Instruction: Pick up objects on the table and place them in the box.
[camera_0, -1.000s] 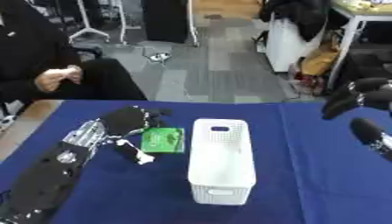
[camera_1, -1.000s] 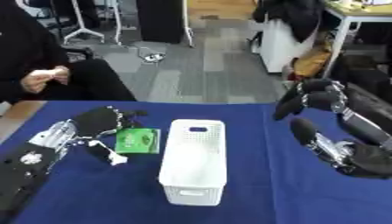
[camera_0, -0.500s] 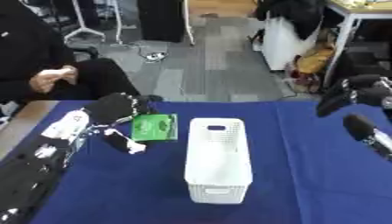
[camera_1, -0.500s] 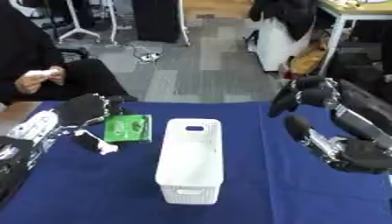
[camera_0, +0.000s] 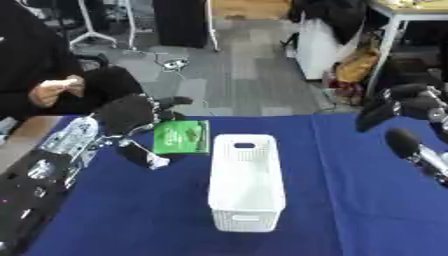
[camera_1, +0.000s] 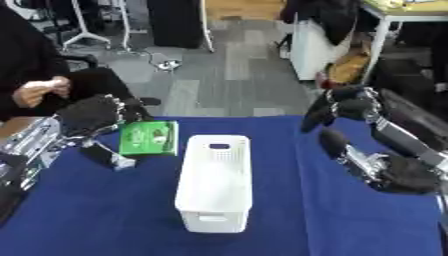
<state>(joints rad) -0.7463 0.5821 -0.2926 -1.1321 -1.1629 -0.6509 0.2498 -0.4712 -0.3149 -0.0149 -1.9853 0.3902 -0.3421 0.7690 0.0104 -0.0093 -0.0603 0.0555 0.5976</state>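
The left robot hand (camera_0: 131, 114) was raised over the far left part of the blue surface (camera_0: 350, 210), its fingers curled round the left edge of a flat green packet (camera_0: 182, 137). The packet hung tilted with its face to the camera, just left of the far end of the white box (camera_0: 245, 180). Whether it was clear of the cloth or touching it could not be told. That hold by one edge left the rest of the packet free, which would suit carrying it rightward and dropping it over the box's rim. Below the hand its own dark thumb with a pale tip (camera_0: 145, 157) hung down.

The box stood lengthwise in the middle, open top up, and appeared empty, so the task looked barely begun.

The right robot hand (camera_1: 343, 107) was lifted at the far right with its fingers bent and holding nothing, well apart from the box, apparently kept out of the way.
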